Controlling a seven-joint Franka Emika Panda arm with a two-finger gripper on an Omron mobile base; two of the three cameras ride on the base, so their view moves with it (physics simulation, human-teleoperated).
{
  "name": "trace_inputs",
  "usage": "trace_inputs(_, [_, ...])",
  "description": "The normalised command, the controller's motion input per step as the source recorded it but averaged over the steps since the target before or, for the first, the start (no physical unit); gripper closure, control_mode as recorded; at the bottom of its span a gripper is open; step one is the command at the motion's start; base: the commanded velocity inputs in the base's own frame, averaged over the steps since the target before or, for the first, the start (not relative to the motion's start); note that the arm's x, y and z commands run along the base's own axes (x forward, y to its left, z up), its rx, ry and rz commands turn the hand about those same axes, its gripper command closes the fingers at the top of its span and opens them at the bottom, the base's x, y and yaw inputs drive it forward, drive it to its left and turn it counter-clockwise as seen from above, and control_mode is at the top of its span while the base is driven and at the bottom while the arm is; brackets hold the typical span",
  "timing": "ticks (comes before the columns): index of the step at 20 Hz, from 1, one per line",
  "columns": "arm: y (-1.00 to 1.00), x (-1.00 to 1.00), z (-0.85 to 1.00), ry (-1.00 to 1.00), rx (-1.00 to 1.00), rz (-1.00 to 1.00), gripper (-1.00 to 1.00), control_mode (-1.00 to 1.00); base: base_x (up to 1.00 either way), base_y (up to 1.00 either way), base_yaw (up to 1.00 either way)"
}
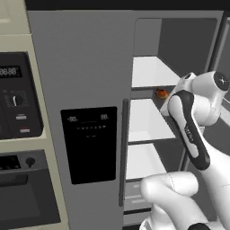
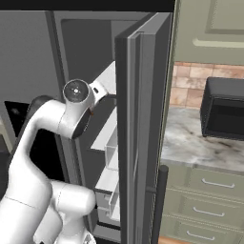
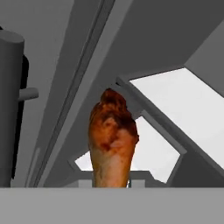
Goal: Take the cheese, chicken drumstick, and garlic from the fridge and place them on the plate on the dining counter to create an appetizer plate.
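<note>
**A:** At the centre of the hand view, the chicken drumstick (image 3: 113, 140) stood up from the bottom edge, thick browned end on top, paler narrowing part below. Where was it, really?

**B:** Inside the fridge (image 1: 85, 67), between the white shelves (image 1: 150, 72). From the left base view a speck of orange sat in the right of the frame, just beside the wrist.

**A:** And the fingers?

**B:** Nearly shut, apparently clamped on the lower, thin end of the drumstick, though the contact itself was hidden below the frame.

**A:** How would it handle?

**B:** I judged it light and fairly stiff, but rounded and tapering, so it could pivot or slide out. A grip nearer the thick middle would have been steadier.

**A:** Anything around it?

**B:** The open door (image 2: 143, 119) stood close on the right base view's middle; a wide swing risked clipping it.
</note>
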Motion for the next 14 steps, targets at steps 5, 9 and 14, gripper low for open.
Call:
trace_inputs(5, [0.06, -0.60, 0.10, 0.00, -0.03, 0.00, 1.00, 1.00, -0.40, 0.00, 0.00])
trace_inputs(9, [0.00, 0.00, 0.00, 0.00, 0.00, 0.00, 1.00, 1.00, -1.00, 0.00, -0.03])
trace_inputs(14, [0.00, 0.00, 0.00, 0.00, 0.00, 0.00, 1.00, 1.00, -1.00, 0.22, -0.31])
